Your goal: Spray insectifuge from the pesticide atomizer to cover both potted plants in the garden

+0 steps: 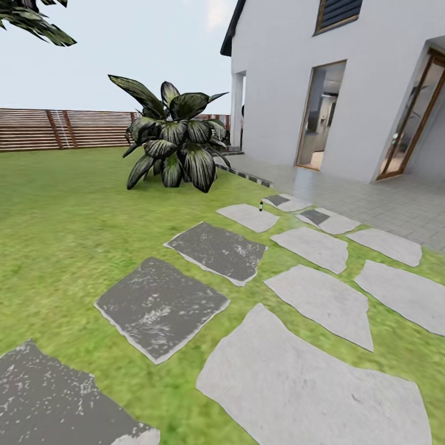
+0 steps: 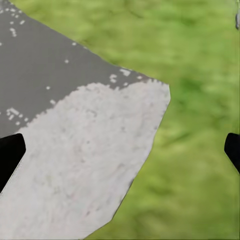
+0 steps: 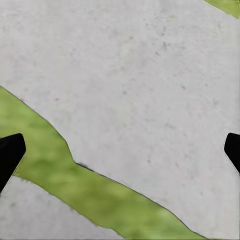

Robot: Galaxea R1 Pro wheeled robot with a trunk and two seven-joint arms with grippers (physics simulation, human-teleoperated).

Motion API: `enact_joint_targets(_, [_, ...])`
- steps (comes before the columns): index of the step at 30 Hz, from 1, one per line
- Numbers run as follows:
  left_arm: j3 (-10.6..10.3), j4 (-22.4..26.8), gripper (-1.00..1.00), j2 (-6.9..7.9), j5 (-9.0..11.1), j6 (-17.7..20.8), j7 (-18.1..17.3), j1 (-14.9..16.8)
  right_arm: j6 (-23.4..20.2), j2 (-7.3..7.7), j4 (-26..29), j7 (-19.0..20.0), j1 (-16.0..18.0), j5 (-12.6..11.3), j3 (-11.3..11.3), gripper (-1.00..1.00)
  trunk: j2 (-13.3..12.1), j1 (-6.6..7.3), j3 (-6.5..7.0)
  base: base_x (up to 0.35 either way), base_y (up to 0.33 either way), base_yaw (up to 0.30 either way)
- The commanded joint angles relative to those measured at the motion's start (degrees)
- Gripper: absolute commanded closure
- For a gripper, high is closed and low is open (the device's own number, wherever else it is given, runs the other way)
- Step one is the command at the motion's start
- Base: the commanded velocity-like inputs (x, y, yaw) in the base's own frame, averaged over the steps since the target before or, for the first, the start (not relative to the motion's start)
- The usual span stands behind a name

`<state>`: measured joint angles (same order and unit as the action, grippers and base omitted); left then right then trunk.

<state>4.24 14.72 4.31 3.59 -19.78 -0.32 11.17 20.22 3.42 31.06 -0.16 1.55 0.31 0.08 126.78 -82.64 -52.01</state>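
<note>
Lawn [image 1: 68, 228] stretches ahead — pesticide atomizer [image 1: 261, 206] unpicked just right of the dark-leaved plant [image 1: 175, 141], spraying unstarted, both end effectors wide, empty.

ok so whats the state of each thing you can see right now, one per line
pesticide atomizer: upright on a far stepping stone, nothing holding it
left gripper: open, empty, fingers wide apart above a stepping stone edge and grass
right gripper: open, empty, above a pale stepping stone
big striped-leaf plant: standing on the lawn
house doorway: looks open, interior visible
</note>
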Motion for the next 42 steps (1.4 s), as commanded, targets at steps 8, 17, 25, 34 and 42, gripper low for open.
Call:
enact_joint_targets(8, [-0.03,-0.05,-1.00,0.00,0.37,-0.17,-0.03,0.03,0.17,0.01,-0.04,-0.02,0.03,0.04,0.01,-1.00,0.02,-0.02,-0.05,0.339,0.000,0.000])
enact_joint_targets(17, [0.03,-0.05,-1.00,0.00,0.39,-0.09,-0.03,0.02,0.12,0.01,-0.04,-0.02,0.03,0.04,0.01,-1.00,0.02,-0.02,-0.05,0.339,0.000,0.000])
enact_joint_targets(25, [0.05,-0.05,-1.00,0.00,0.45,-0.13,-0.03,0.04,0.13,0.01,-0.04,-0.02,0.03,0.04,0.01,-1.00,0.02,-0.02,-0.05,0.339,0.000,0.000])
enact_joint_targets(34, [0.02,-0.05,-1.00,0.00,0.42,-0.17,-0.03,0.04,0.11,0.01,-0.04,-0.02,0.03,0.04,0.01,-1.00,0.02,-0.02,-0.05,0.339,0.000,0.000])
enact_joint_targets(42, [-0.01,-0.05,-1.00,0.00,0.41,-0.16,-0.03,0.06,0.09,0.01,-0.04,-0.02,0.03,0.04,0.01,-1.00,0.02,-0.02,-0.05,0.339,0.000,0.000])
